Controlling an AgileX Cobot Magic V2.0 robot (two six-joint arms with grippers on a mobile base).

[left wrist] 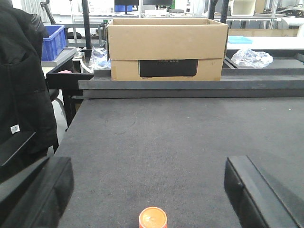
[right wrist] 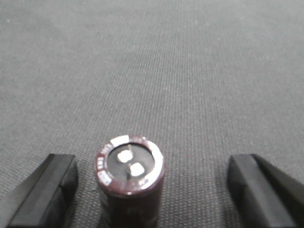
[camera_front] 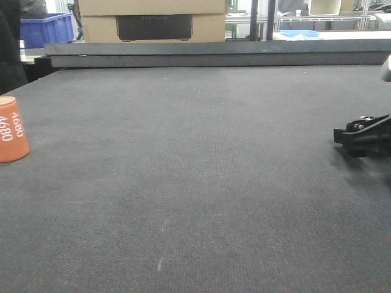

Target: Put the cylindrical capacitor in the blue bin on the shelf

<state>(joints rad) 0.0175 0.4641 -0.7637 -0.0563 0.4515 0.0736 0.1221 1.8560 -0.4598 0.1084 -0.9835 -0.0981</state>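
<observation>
**Straddling the upright capacitor with the right arm**

Hovering low over the dark grey table mat (camera_front: 195,183) with the right gripper (right wrist: 152,185) spread wide and holding nothing. Bracketing the cylindrical capacitor (right wrist: 129,178) between the two black fingers (right wrist: 45,190) in the right wrist view, touching neither. Finding it standing on end, long axis vertical, with the pale-rimmed black top and two silvery terminals facing up at the camera and the dark brown sleeve below. Sitting off the midline, closer to the finger at the frame's left than to the one at its right, and already inside the line of the fingertips.

Judging the next move as a small sideways centring, then a straight squeeze across the round side. Risking, by closing off-centre, a nudge or a topple of the part. Counting the right arm as plainly the nearer one.

Holding the left gripper (left wrist: 149,190) equally wide and empty at the other side of the table, facing an orange cylinder (left wrist: 153,219) marked 4680, not the task's part. Failing to find the capacitor in the front view, only the right gripper's black tip at the right edge. Finding no shelf bin clearly either. Spotting only a blue crate (left wrist: 52,40) far beyond the table's left rear corner, near a cardboard box (left wrist: 166,47), and not certainly the target. Leaving grasp, carry and drop all to be done.
</observation>
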